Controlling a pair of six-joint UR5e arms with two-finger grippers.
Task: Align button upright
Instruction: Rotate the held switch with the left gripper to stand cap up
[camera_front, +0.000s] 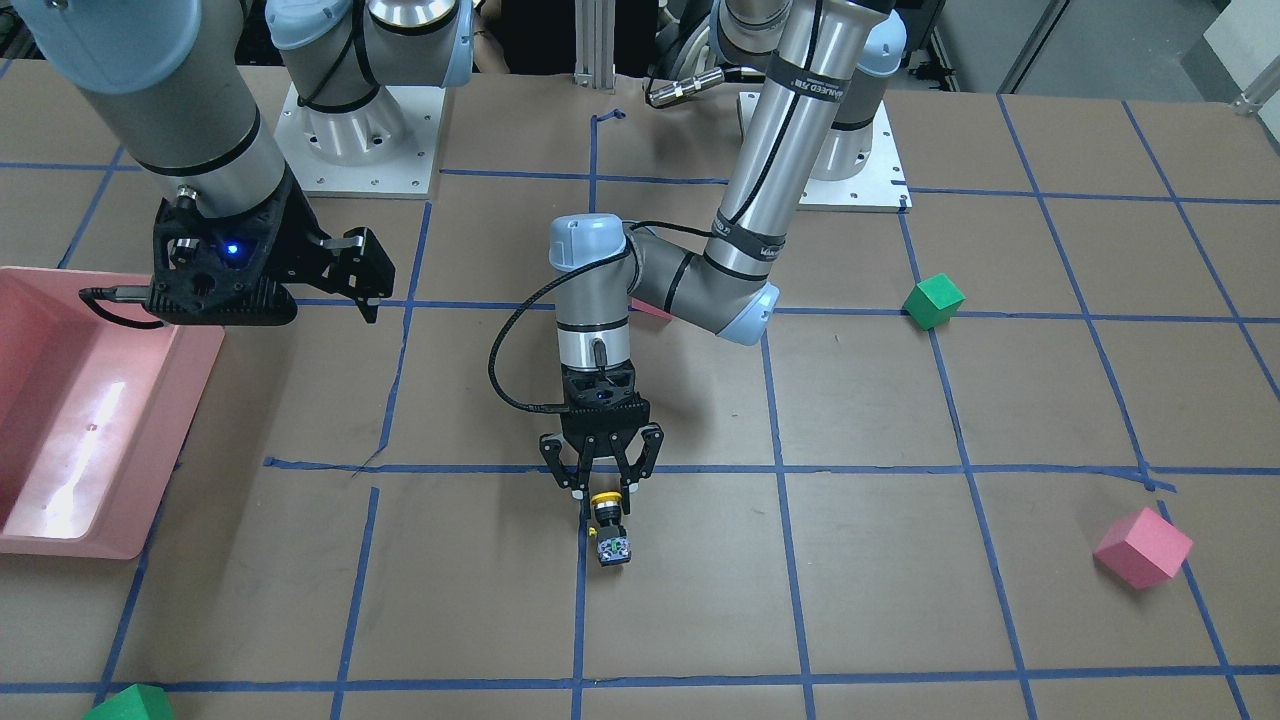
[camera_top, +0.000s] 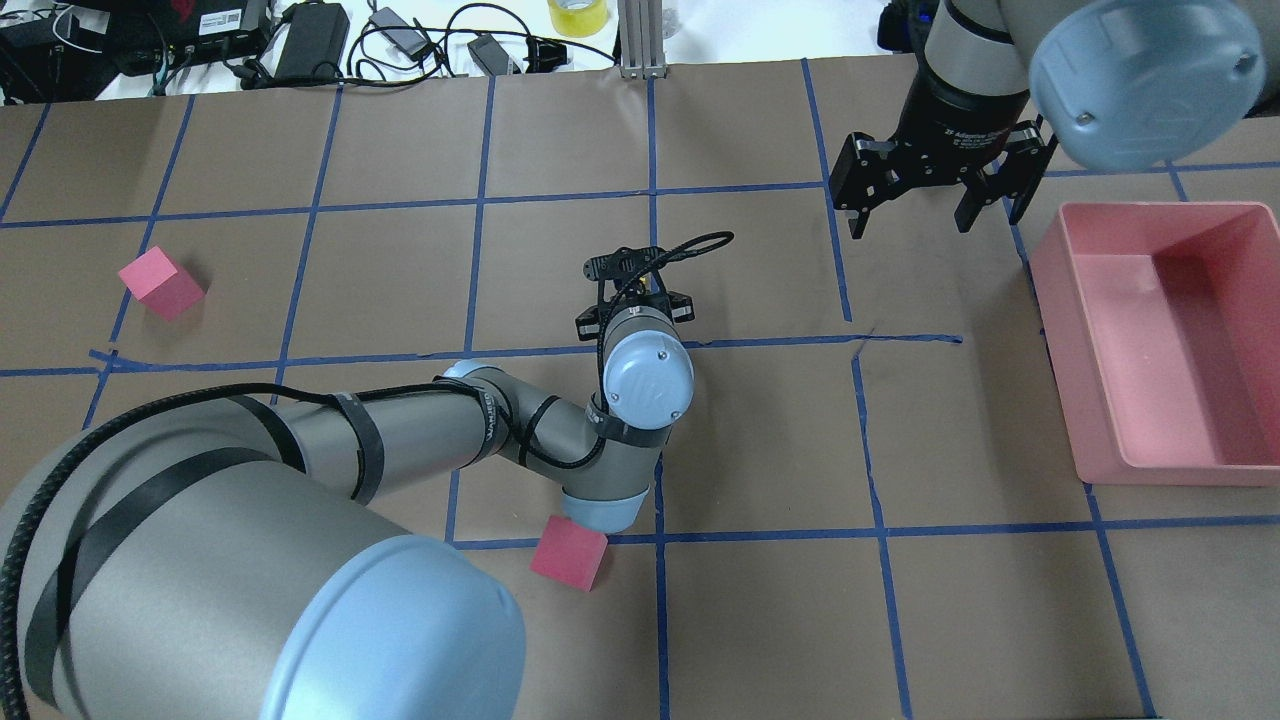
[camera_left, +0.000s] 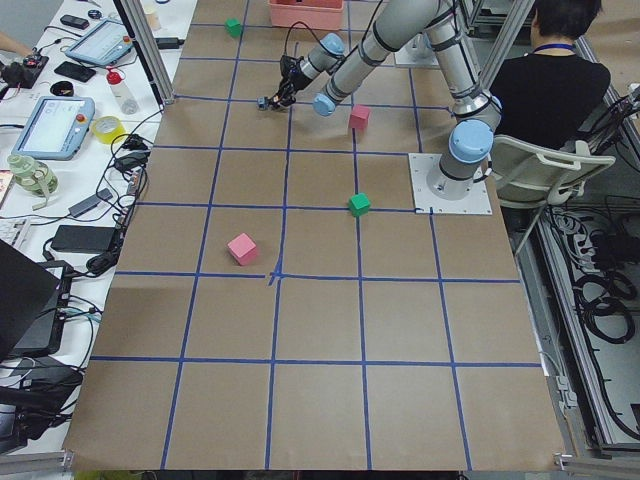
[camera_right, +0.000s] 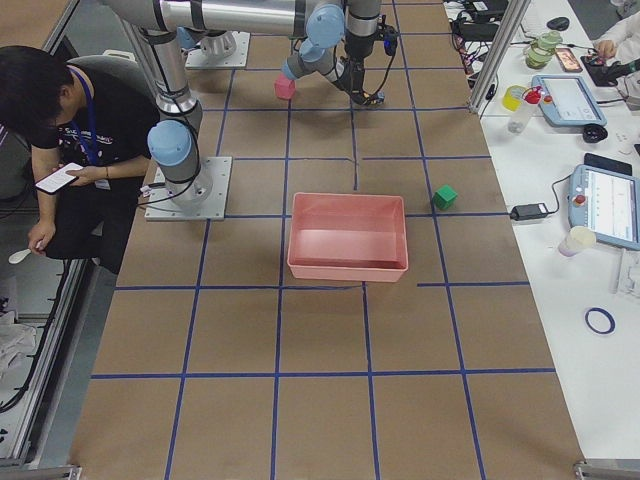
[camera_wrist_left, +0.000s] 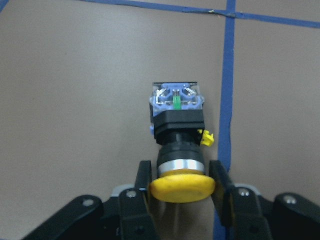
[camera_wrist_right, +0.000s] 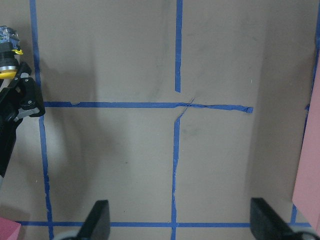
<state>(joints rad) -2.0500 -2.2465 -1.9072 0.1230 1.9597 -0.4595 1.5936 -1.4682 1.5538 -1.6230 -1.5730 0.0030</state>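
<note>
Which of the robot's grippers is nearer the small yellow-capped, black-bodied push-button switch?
Left. The left gripper has fingers flanking the push-button switch; the right gripper hangs far off, near the pink plastic bin.

The table (camera_front: 880, 400) was covered in brown paper crossed by blue tape lines, and two white base plates (camera_front: 400, 170) sat along the robot's edge. In its right half stood a pink tray (camera_top: 1170, 468), with a green cube (camera_front: 130, 703) between it and the operators' edge. The button (camera_front: 610, 528) was held in the left gripper about mid-table beside a tape line, a pink cube (camera_top: 568, 552) lay nearer the robot's edge, and the left half held a second green cube (camera_front: 933, 300) and another pink cube (camera_front: 1142, 547) toward the operators' edge.
</note>
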